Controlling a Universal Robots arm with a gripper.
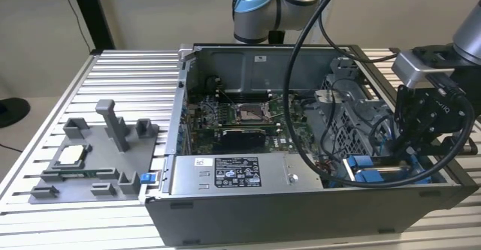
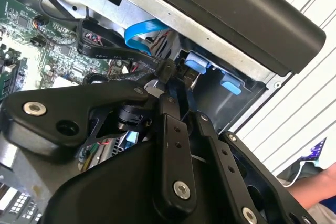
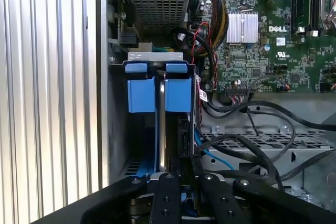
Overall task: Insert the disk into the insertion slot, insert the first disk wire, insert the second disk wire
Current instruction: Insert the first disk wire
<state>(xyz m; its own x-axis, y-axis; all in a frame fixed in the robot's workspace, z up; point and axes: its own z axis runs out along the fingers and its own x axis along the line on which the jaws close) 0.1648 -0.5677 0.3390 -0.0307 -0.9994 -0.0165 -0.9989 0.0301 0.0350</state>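
My jaws were drawn almost together and pinched on the black plug of the disk wire [image 3: 186,157], whose flat black lead [image 2: 107,53] curved away over the motherboard [image 3: 273,51]. I hung low inside the open computer case [image 1: 301,216], at its near corner on the exterior view's right, directly over the insertion slot [image 3: 116,124].

The disk [image 3: 163,121] stood on edge in that slot. Its thin silver side ran between the two bright blue tabs of its carrier frame [image 3: 142,94], and the grey metal wall of the bay was close against it. The plug in my grip sat right at the disk's end, just beside its dark connector side. I could not tell whether it was seated there or only touching.

A light blue flat cable [image 2: 140,29] looped under the case's rim, near the blue tabs, apart from the wire I held. More black leads lay across the perforated grey plate [image 3: 273,140] beside the bay.

In the exterior view, the grey power-supply box [image 1: 233,174] with its white label lay along the case's front wall, between the slot and the case's other end. The grey moulded fixture tray [image 1: 90,165] rested on the ribbed bench [image 1: 135,70] just beside the case, on the exterior view's left.
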